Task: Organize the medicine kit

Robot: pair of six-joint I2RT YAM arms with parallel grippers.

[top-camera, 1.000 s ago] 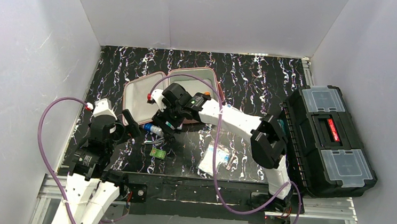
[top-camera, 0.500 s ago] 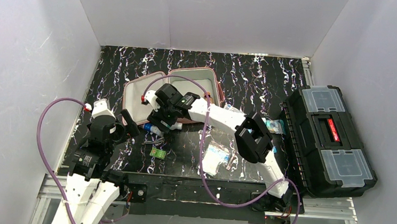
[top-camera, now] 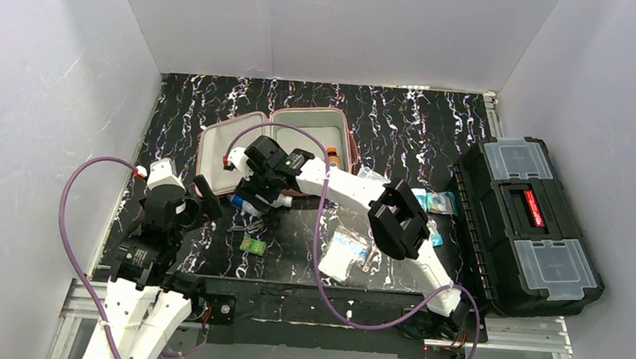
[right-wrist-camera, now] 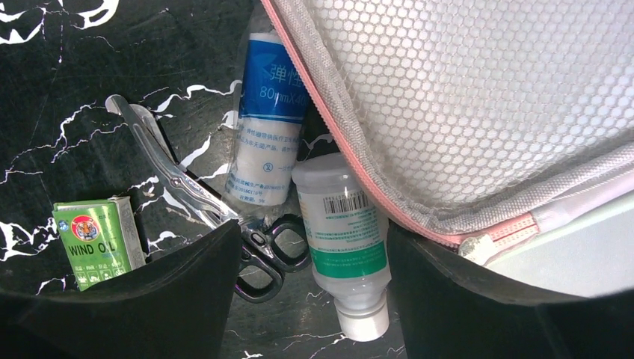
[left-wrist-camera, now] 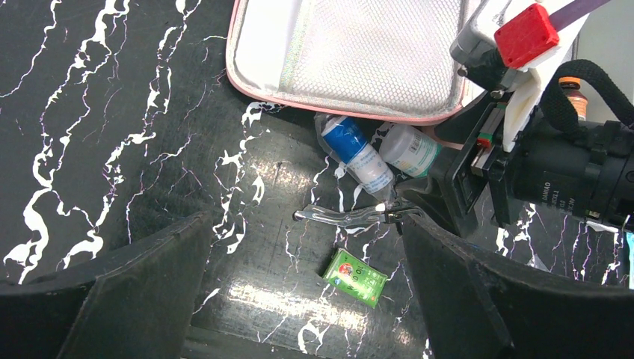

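Across the right edge of the tabletop [top-camera: 404, 126], note the black toolbox [top-camera: 527, 223], lid down and no part of this job. Next in size, find the medicine kit [top-camera: 218, 146] lying unzipped and spread flat mid-tabletop, mesh pocket up, with an orange-capped bottle apparently already in its far half.

Reaching to the kit's near edge with the right end effector [right-wrist-camera: 314, 299], with jaws parted and straddling a white bottle [right-wrist-camera: 345, 239] with a green label, gripping nothing yet. Waiting off to the left with the left end effector [left-wrist-camera: 306, 299], spread wide and empty.

Judged as mid-approach on picking up that bottle. Around it, see a blue-labelled bandage roll [right-wrist-camera: 269, 127] against the kit's pink rim, scissors [right-wrist-camera: 194, 194] with a handle loop right beside the bottle, and a small green box [right-wrist-camera: 97, 239] a little apart.

For the next move: lower, close on the bottle's body without catching the scissor loop, then lift and carry over the rim into the kit.
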